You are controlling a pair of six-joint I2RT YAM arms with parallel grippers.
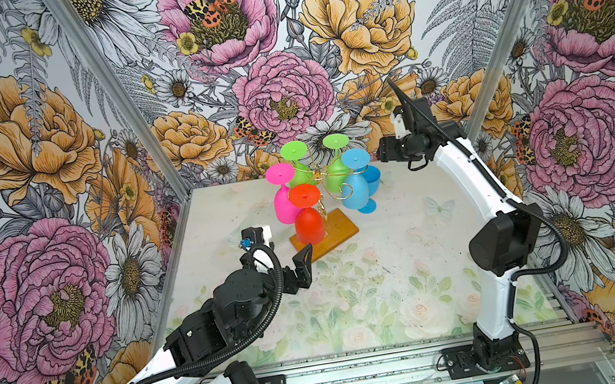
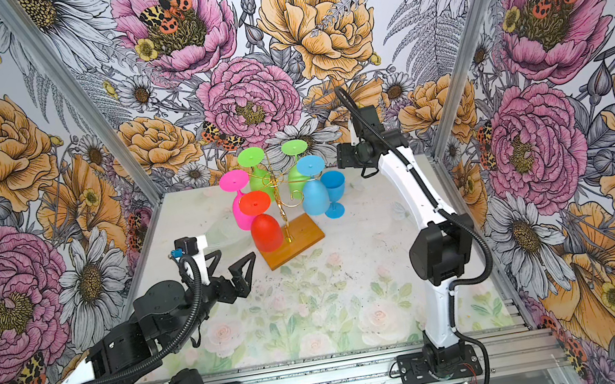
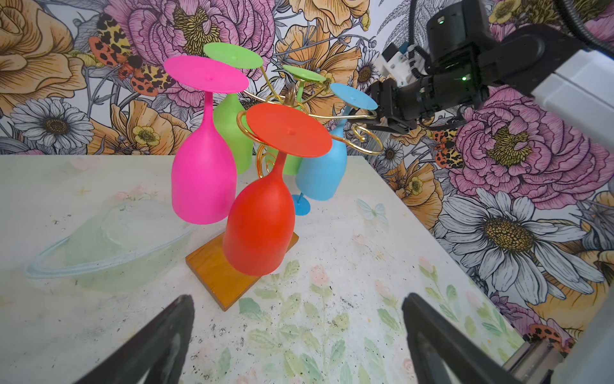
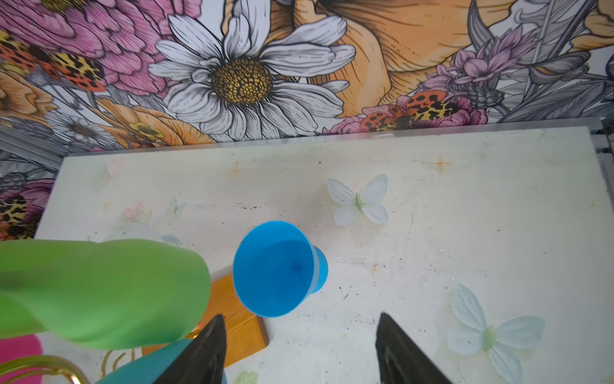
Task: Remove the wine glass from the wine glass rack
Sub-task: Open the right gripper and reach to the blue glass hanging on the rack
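The wine glass rack [image 1: 339,233], gold wire on an orange-brown wooden base, stands at the back middle of the table in both top views. Hanging upside down on it are a pink glass [image 1: 284,205], a red one [image 1: 309,228], two green ones and a blue one [image 1: 355,194]. Another blue wine glass [image 1: 374,179] [image 4: 272,269] stands upright on the table just right of the rack. My right gripper [image 4: 299,317] hovers above it, open and empty. My left gripper [image 2: 236,253] [image 3: 298,299] is open near the base's front corner [image 3: 219,272], holding nothing.
A ringed planet is printed on the tabletop left of the rack. Flowered walls close in the back and both sides. The right arm [image 1: 469,177] arches over the table's right side. Bare tabletop [image 1: 375,294] lies in front of the rack.
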